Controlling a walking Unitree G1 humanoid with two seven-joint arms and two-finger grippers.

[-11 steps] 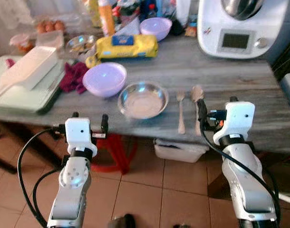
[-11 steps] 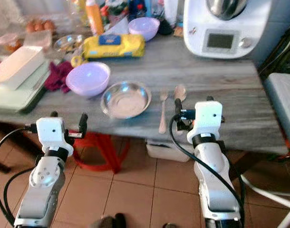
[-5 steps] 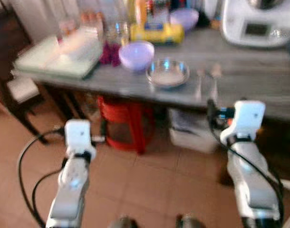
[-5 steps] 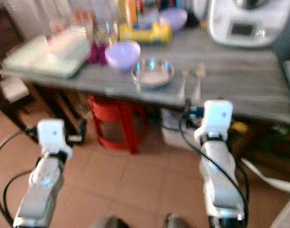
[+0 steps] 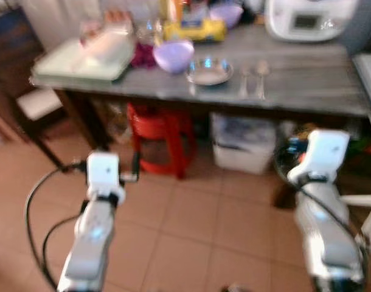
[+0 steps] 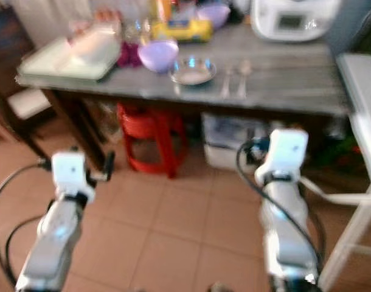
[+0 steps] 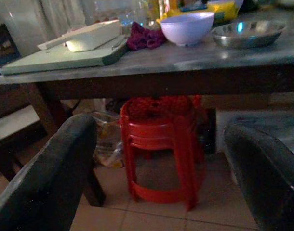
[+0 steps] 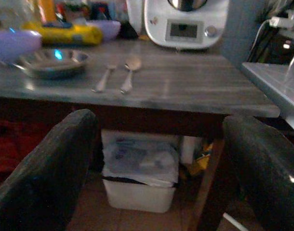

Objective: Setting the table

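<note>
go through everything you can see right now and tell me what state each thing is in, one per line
left gripper: open, holding nothing, off the table
right gripper: open, holding nothing, off the table
metal bowl: upright on the table, looks empty
fork: flat on the table beside the spoon
spoon: flat on the table
purple bowl: upright on the table
red stool: standing under the table

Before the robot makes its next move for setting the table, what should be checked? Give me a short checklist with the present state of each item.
1. Left gripper empty, fingers apart: ok.
2. Right gripper empty, fingers apart: ok.
3. Steel bowl on the table, fork and spoon side by side beside it: ok.
4. Table within reach: not ok, both grippers are over the floor, short of the edge.
5. Red stool and white bin sit under the table: ok.
6. Head views sharp: not ok, blurred.
</note>
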